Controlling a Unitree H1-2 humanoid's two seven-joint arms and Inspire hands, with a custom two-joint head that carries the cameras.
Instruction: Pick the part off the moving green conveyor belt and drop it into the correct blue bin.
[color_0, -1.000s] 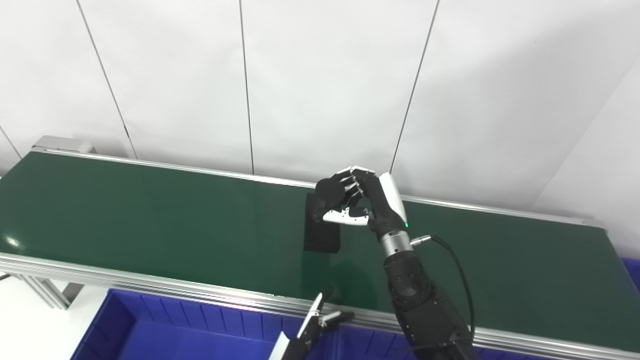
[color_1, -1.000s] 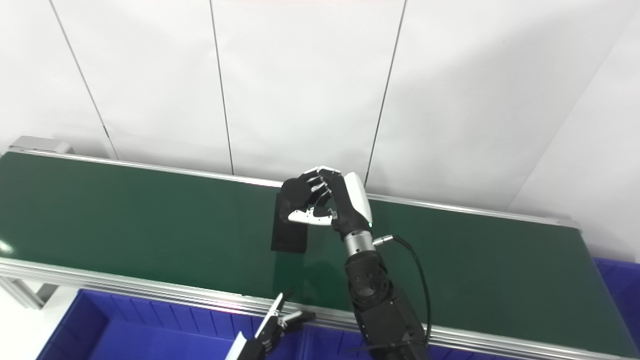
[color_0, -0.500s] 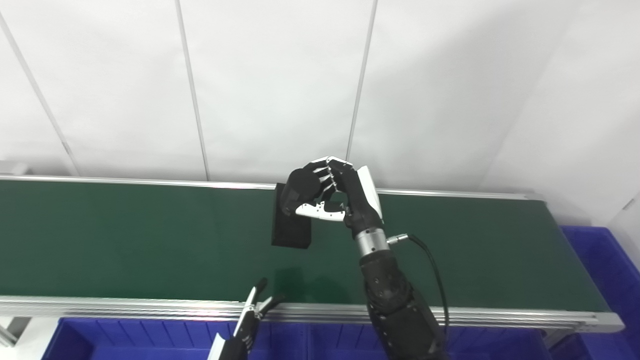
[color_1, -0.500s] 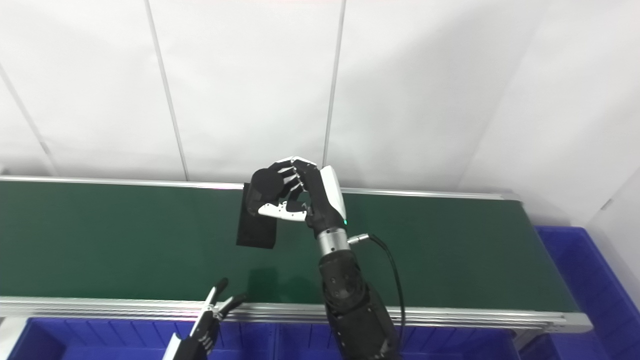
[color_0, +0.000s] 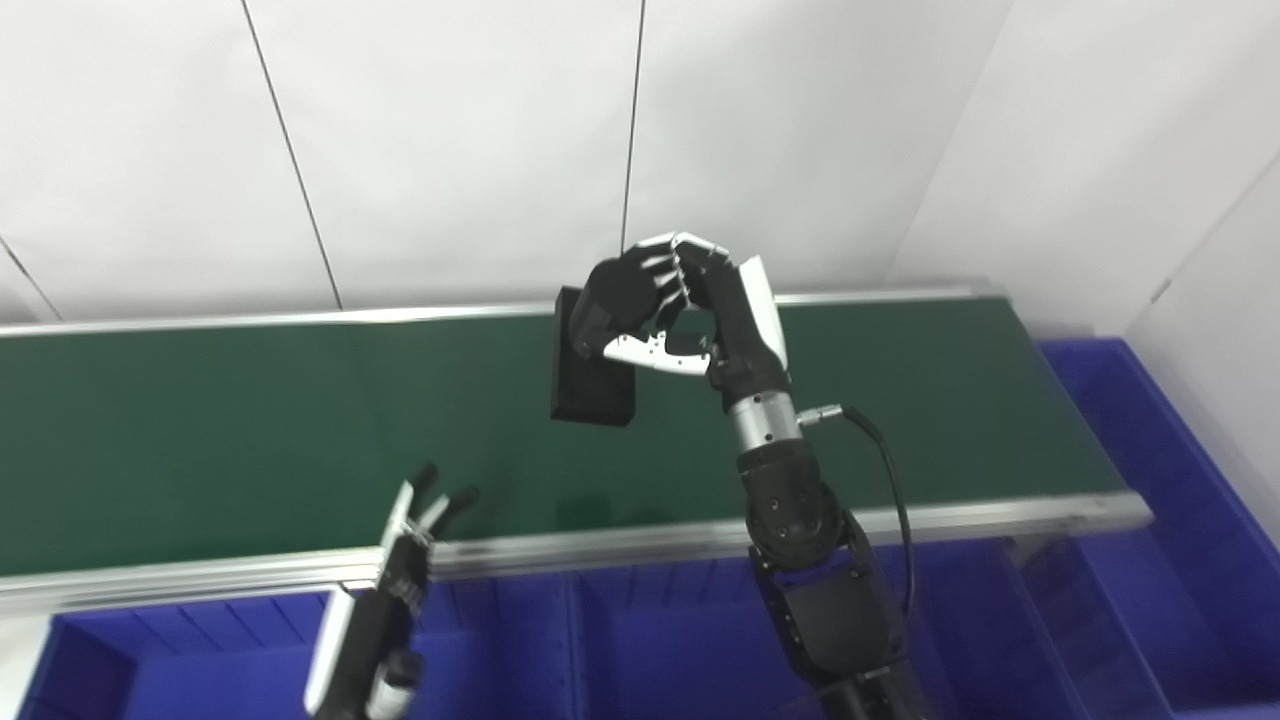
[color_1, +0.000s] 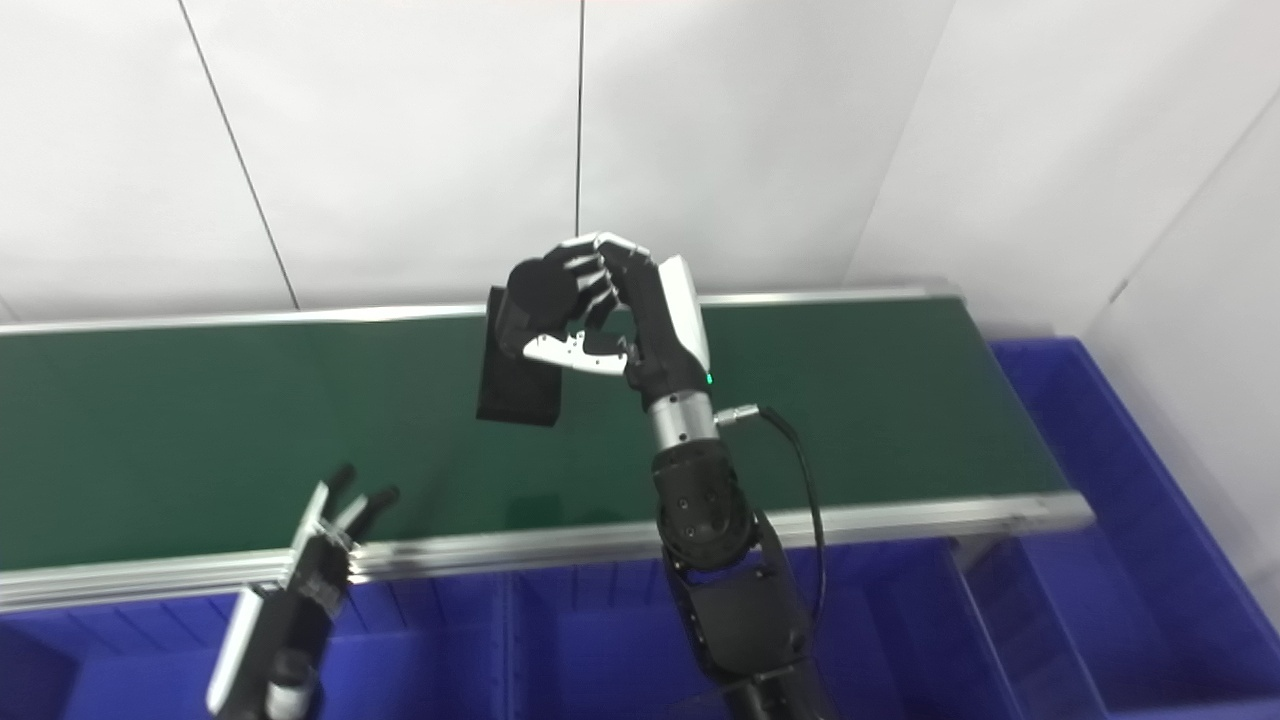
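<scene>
Nearest, blue bins (color_0: 640, 650) line the near side of the green conveyor belt (color_0: 200, 420); left hand (color_0: 410, 540) rises over the belt's near rail, fingers spread, holding nothing. Right hand (color_0: 680, 310) is raised above the belt's middle, fingers and thumb curled tight around the top of a black rectangular part (color_0: 590, 375), which hangs clear of the belt. White panelled wall (color_0: 450, 150) stands beyond the belt's far rail.

Glossy green belt (color_0: 200, 420), brushed metal rails (color_0: 620, 545), matt black part (color_0: 590, 385)
</scene>
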